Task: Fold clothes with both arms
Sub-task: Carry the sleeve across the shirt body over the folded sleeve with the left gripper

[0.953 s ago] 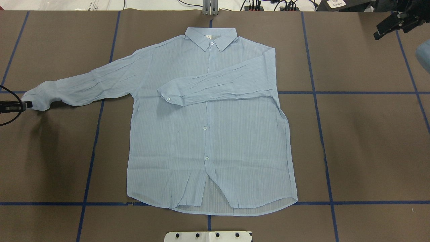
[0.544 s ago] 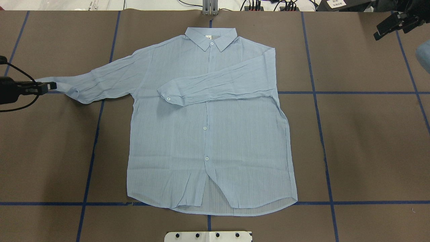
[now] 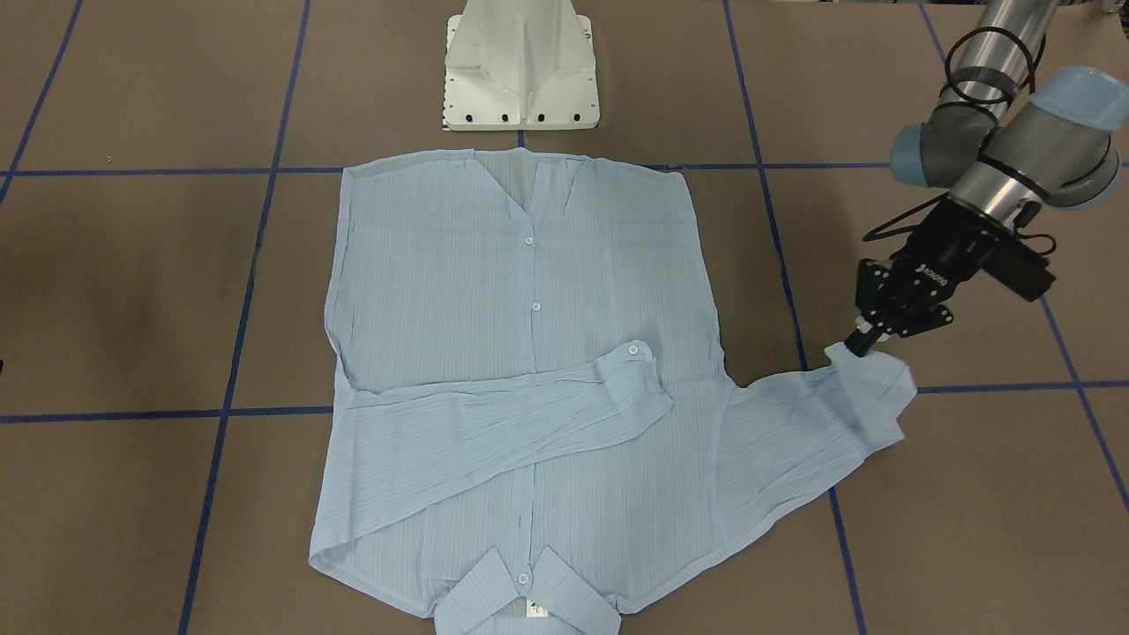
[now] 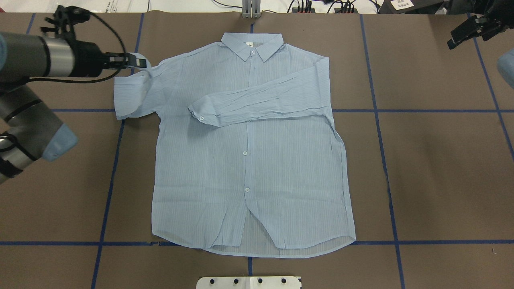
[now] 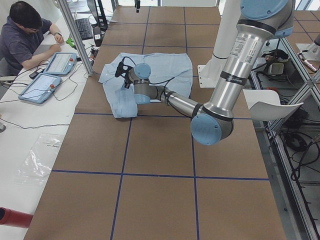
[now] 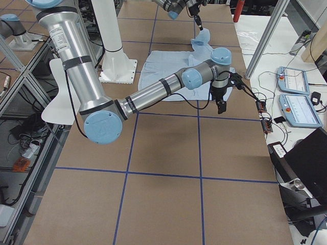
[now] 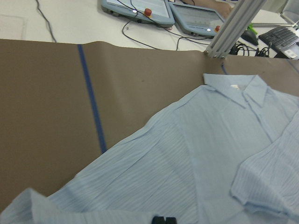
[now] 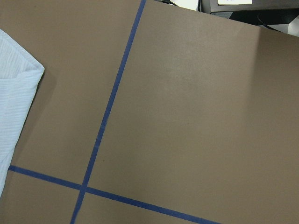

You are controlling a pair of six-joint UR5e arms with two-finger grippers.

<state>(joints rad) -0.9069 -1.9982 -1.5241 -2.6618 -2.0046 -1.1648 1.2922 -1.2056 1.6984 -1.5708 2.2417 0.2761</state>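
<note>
The light-blue striped shirt [image 4: 249, 160] lies flat and buttoned on the brown table, collar [image 4: 253, 44] on the far side. One sleeve is folded across the chest, its cuff [image 4: 200, 116] near the middle. My left gripper [image 4: 141, 62] is shut on the other sleeve's cuff and holds it lifted near the shoulder, so that sleeve [image 4: 132, 94] doubles over. It also shows in the front view [image 3: 857, 346], and its shut fingertips [image 7: 163, 219] show in the left wrist view. My right gripper [image 4: 455, 40] is open and empty, off the shirt at the far right.
The white robot base [image 3: 520, 70] stands at the hem side of the shirt. Blue tape lines [image 4: 377, 110] cross the table. An aluminium post [image 4: 251, 10] stands beyond the collar. An operator [image 5: 25, 30] sits with teach pendants [image 5: 60, 62] past the far edge.
My left gripper has carried the cuff away from the robot and in toward the shirt's shoulder, so the outstretched sleeve now folds over itself. The right arm has not moved.
</note>
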